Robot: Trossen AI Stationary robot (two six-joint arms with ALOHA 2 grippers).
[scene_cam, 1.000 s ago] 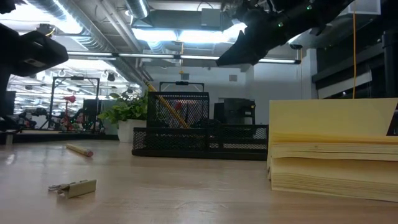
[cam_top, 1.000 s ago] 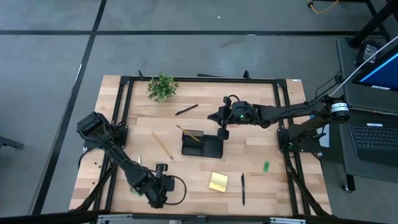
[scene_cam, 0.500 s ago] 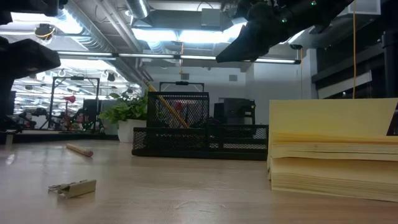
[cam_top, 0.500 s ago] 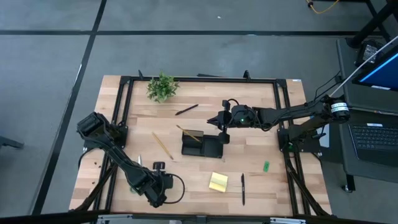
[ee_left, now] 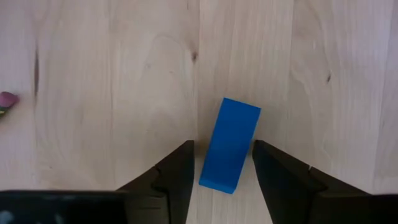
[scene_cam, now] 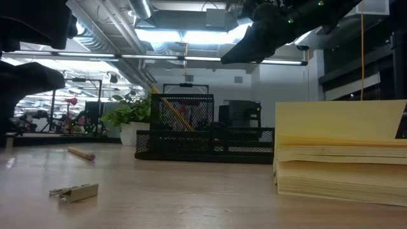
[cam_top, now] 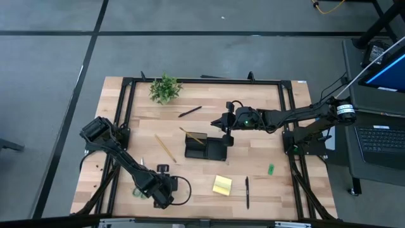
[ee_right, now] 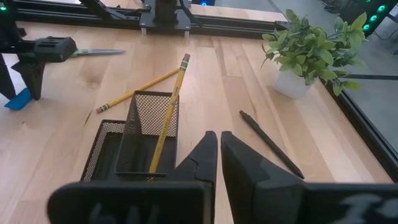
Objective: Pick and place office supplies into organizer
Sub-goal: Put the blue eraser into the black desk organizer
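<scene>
A small blue block [ee_left: 230, 144] lies flat on the wood near the table's near left corner. My left gripper [ee_left: 222, 145] points down over it, open, one finger on each side of the block's nearer end, with a thin gap on both sides. My right gripper [ee_right: 219, 149] is shut and empty and hovers just beyond the black mesh organizer [cam_top: 205, 147]. One pencil [ee_right: 166, 112] leans in the organizer's taller section. Another pencil [cam_top: 165, 147], two black pens [cam_top: 190, 111] [cam_top: 247, 192], the yellow sticky-note pad [cam_top: 222, 185] and a green piece [cam_top: 270, 169] lie loose.
A potted plant [cam_top: 165, 88] stands at the far left. Scissors [ee_right: 93, 53] lie beyond my left gripper near the left rail. A small metal clip [scene_cam: 75, 191] lies on the near side. Black frame rails [cam_top: 202, 80] border the table.
My left gripper has sunk a little toward the table over the blue block and tipped steeper downward. Nothing on the table has moved.
</scene>
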